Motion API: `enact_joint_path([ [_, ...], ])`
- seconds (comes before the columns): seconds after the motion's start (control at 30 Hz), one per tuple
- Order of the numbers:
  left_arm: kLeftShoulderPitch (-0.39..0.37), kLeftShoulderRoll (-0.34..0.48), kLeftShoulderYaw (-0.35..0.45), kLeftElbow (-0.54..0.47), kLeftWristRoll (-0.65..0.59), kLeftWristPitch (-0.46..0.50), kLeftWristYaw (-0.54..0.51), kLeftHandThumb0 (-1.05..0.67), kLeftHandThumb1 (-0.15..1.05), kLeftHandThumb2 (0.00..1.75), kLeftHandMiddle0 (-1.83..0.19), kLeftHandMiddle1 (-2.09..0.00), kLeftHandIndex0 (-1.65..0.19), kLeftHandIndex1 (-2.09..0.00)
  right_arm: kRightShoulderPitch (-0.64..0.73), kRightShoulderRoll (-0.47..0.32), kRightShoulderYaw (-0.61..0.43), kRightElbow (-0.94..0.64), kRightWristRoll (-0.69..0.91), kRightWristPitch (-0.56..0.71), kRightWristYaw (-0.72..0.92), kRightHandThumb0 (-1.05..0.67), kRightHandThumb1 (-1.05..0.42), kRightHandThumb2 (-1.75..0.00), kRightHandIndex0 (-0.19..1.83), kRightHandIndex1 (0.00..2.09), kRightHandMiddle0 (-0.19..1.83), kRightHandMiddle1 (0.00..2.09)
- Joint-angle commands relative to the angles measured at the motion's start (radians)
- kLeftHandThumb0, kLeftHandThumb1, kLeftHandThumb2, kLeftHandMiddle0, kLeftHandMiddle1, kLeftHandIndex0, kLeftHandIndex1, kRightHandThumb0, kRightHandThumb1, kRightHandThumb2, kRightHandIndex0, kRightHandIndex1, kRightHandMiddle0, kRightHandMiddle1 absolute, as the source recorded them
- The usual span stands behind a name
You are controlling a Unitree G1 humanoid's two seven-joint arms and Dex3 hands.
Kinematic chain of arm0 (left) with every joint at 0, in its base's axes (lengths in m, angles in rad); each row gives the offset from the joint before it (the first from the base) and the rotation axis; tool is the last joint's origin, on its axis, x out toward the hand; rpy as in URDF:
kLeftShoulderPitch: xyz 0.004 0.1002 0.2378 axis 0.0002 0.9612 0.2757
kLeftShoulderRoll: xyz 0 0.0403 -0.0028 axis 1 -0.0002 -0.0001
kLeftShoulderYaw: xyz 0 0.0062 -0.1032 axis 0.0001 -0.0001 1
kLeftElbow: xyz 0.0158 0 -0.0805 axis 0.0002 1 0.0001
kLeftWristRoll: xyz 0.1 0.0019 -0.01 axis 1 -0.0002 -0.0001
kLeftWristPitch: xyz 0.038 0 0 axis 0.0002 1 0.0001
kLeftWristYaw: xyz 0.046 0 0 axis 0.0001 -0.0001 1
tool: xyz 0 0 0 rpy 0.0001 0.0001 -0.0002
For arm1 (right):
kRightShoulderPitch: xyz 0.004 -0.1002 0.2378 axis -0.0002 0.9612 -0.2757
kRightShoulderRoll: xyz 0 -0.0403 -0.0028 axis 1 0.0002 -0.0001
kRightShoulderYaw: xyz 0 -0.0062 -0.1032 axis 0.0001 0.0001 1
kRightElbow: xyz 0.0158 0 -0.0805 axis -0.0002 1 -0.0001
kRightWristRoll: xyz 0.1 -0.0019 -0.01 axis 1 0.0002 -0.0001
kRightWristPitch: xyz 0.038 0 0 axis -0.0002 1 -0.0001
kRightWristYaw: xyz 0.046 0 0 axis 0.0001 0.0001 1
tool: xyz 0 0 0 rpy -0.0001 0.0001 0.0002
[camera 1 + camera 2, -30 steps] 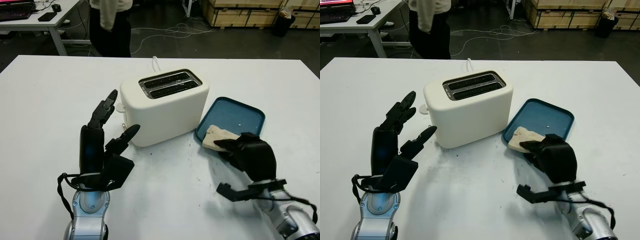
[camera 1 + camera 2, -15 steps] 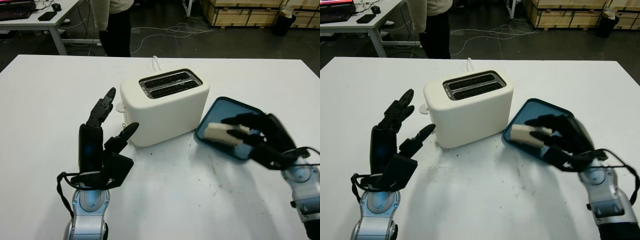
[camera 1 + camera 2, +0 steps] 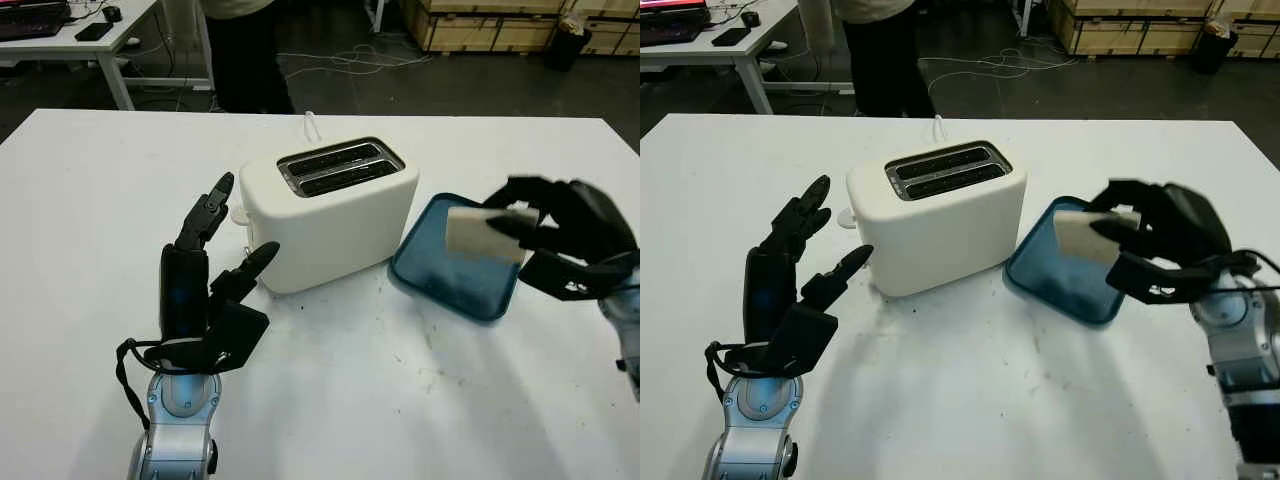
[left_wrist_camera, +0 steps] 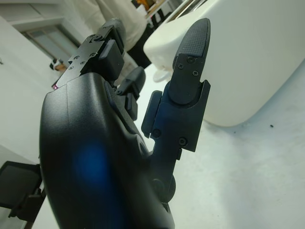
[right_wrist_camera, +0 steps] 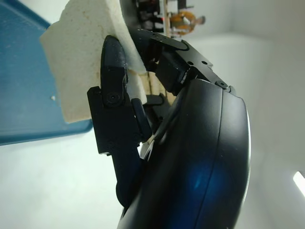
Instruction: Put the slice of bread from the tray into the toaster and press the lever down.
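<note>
Left eye view: right hand (image 3: 560, 235) grips bread slice (image 3: 483, 233), raised clear above blue tray (image 3: 450, 277). Cream toaster (image 3: 330, 212) at centre of white table (image 3: 330, 400), both slots uncovered. Left hand (image 3: 205, 290) open, upright beside toaster's left side.

Right eye view: same layout; person (image 3: 875, 50) stands beyond table's far edge.

Left wrist view: fingers (image 4: 190, 76) extended, near toaster wall (image 4: 248, 57), not touching.

Right wrist view: bread (image 5: 83, 71) pinched between fingers (image 5: 114, 81), tray (image 5: 24, 95) behind.
</note>
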Motion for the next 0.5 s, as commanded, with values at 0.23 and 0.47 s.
enact_joint_path([
  [0.23, -0.011, 0.000, 0.002, 0.005, -0.003, -0.003, -0.003, -0.54, 0.92, 0.06, -0.24, -0.58, -0.40, 0.00, -0.243, -0.039, -0.022, 0.100, 0.241, 0.011, 0.273, -0.32, -0.92, -0.33, 0.75, 1.75, 0.51, 1.74],
  [0.47, -0.015, -0.001, 0.006, 0.022, -0.010, -0.016, 0.003, -0.55, 0.92, 0.06, -0.24, -0.59, -0.40, 0.00, -0.493, -0.016, -0.008, 0.199, 0.342, 0.123, 0.414, -0.27, -0.92, -0.25, 0.75, 1.75, 0.55, 1.75],
])
